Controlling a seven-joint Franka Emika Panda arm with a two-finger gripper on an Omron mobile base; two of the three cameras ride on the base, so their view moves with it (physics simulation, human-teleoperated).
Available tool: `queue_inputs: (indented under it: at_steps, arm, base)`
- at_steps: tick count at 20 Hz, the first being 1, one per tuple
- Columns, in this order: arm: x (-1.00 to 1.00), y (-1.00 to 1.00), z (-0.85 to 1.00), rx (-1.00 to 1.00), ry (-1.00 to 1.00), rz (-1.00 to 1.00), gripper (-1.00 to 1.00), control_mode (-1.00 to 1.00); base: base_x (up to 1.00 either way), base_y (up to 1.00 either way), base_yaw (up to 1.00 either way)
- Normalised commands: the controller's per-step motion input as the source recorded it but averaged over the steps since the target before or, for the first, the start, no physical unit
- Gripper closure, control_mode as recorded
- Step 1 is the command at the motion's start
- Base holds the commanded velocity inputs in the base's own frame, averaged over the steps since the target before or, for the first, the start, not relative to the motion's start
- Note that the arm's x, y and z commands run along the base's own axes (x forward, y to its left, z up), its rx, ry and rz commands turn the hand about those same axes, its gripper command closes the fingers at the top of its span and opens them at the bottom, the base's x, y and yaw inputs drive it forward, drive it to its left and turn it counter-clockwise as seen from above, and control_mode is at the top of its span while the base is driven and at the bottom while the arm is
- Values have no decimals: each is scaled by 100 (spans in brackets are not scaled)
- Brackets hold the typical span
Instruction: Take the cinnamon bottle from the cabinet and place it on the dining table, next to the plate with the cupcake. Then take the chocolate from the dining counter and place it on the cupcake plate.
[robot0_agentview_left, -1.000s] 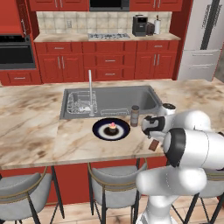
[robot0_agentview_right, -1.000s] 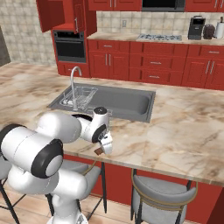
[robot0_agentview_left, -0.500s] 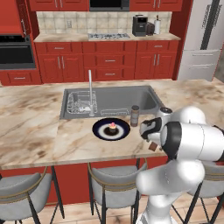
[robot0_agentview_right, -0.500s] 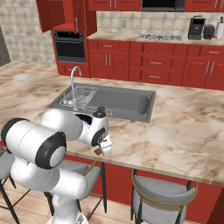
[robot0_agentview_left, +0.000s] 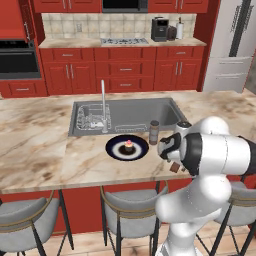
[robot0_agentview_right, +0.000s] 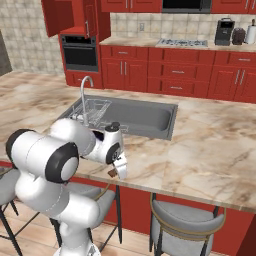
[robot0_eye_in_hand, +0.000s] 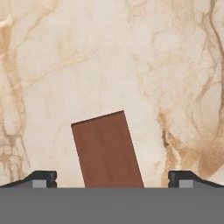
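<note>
While the gripper (robot0_eye_in_hand: 112, 183) hangs over the dining counter (robot0_eye_in_hand: 109, 57) with its jaws spread wide and nothing between them, the chocolate (robot0_eye_in_hand: 107, 149) lies flat on the marble directly below, its near end between the two dark fingertips (robot0_eye_in_hand: 43, 178) and touching neither; in the hand view the bar sits slightly askew, its far short edge tilted; in the left base view the chocolate (robot0_agentview_left: 174, 167) shows as a small brown piece near the counter's front edge, partly hidden behind the white arm, with the gripper itself visible there just above it; in the right base view the gripper (robot0_agentview_right: 120, 170) points down at the chocolate (robot0_agentview_right: 112, 173) just by the front edge of the dining counter (robot0_agentview_right: 210, 150); the cinnamon bottle (robot0_agentview_left: 154, 132) stands upright on the dining table (robot0_agentview_left: 40, 145), just beside the plate (robot0_agentview_left: 116, 149) on its right and close to the sink (robot0_agentview_left: 135, 112); the cupcake (robot0_agentview_left: 128, 146) sits at the middle of the plate; the chocolate lies to the right of the bottle and nearer the front edge, apart from the plate; a faucet (robot0_agentview_left: 103, 102) rises at the sink's left part.
</note>
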Motion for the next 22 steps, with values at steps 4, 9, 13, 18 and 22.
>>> queue_inputs:
  at_steps: [4,9,13,18,22]
  arm:
    - [1,0,-43,-4,-19,0,100,-100]
    - [-2,0,-57,-2,-25,0,100,-100]
    - [-12,0,-67,-4,-36,0,100,-100]
    - [-4,9,-51,-10,-37,0,100,-100]
    - [-17,14,-46,-15,-36,0,100,-100]
  base:
    - [0,0,0]
    - [0,0,0]
    - [0,0,0]
    - [0,0,0]
    - [0,0,0]
